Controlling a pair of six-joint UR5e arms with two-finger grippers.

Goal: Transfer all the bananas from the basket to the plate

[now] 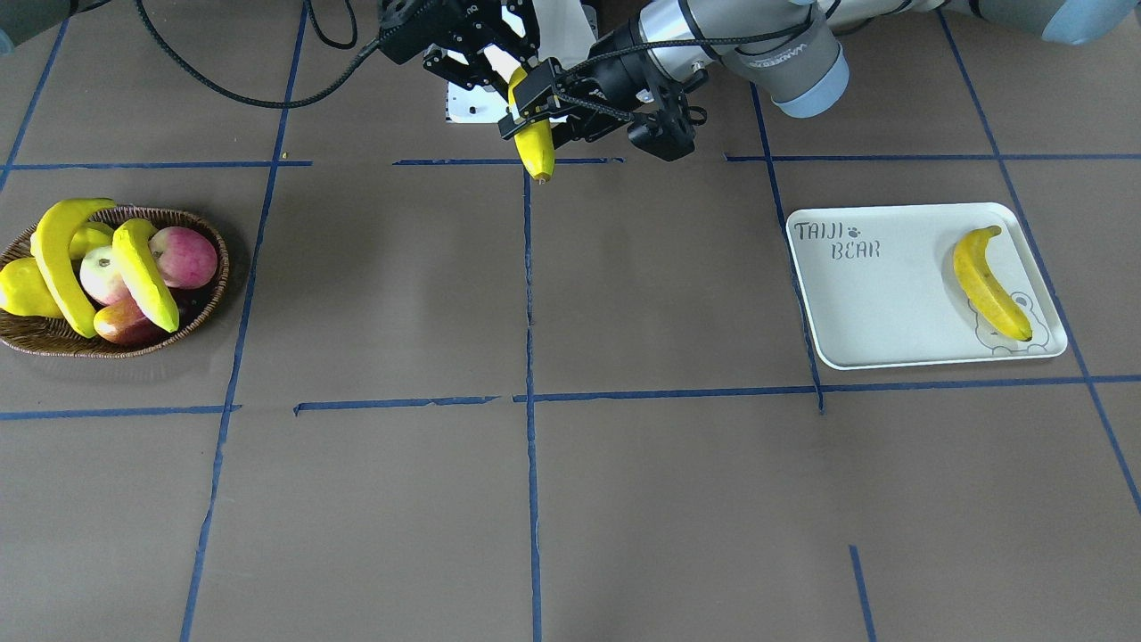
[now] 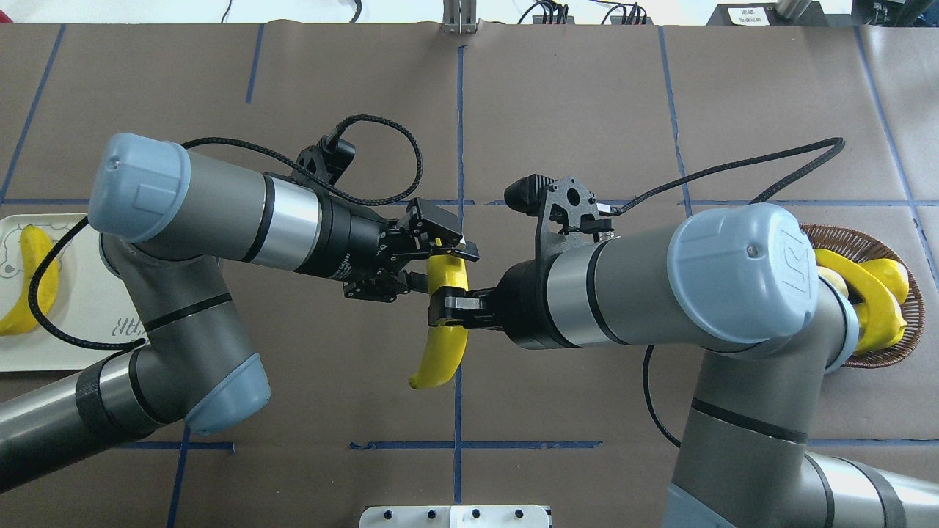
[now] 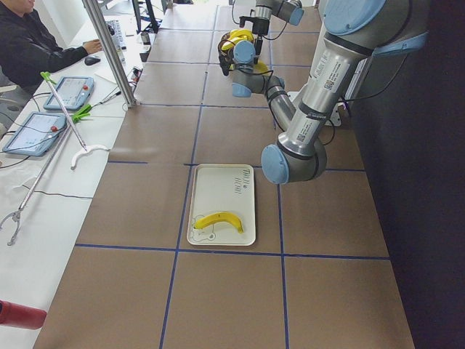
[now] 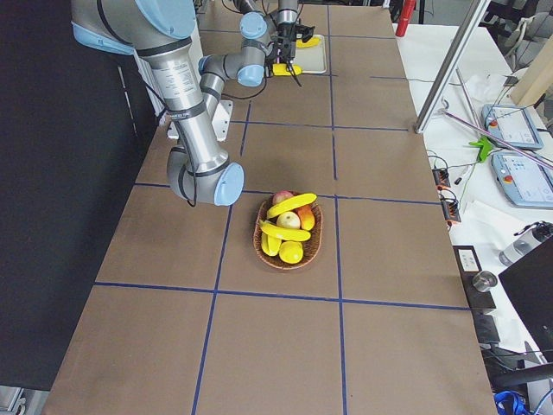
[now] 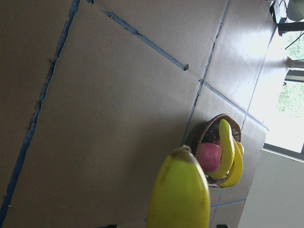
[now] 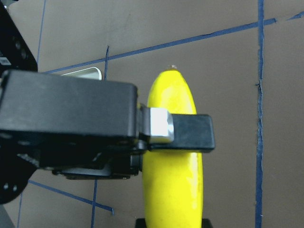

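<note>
The plate (image 1: 891, 303) on the robot's left bears "TAIJI BEAR" in dark hand-drawn letters in its corner nearest the robot and the table's middle. Lettering on the left arm (image 1: 784, 62) is too small to read.

I take as my mark the long curved yellow banana (image 2: 442, 350), up in the air over the middle of the brown paper-covered table (image 1: 624, 490). The left gripper (image 2: 439, 264) is closing on it near the end away from the robot. The right gripper (image 2: 449, 308) grips it around the middle, and the near end sticks out free.

Far to the robot's left of my mark, the white rimmed rounded-rectangle plate (image 1: 878, 303) lies on the table. A second yellow banana (image 1: 988, 283) lies on the plate's side farthest from my mark.

Far to the robot's right of my mark I see the brown oval wicker basket (image 1: 53, 343). In it, two curved yellow bananas (image 1: 62, 263) lie on top of round red-and-cream apples (image 1: 185, 256).
</note>
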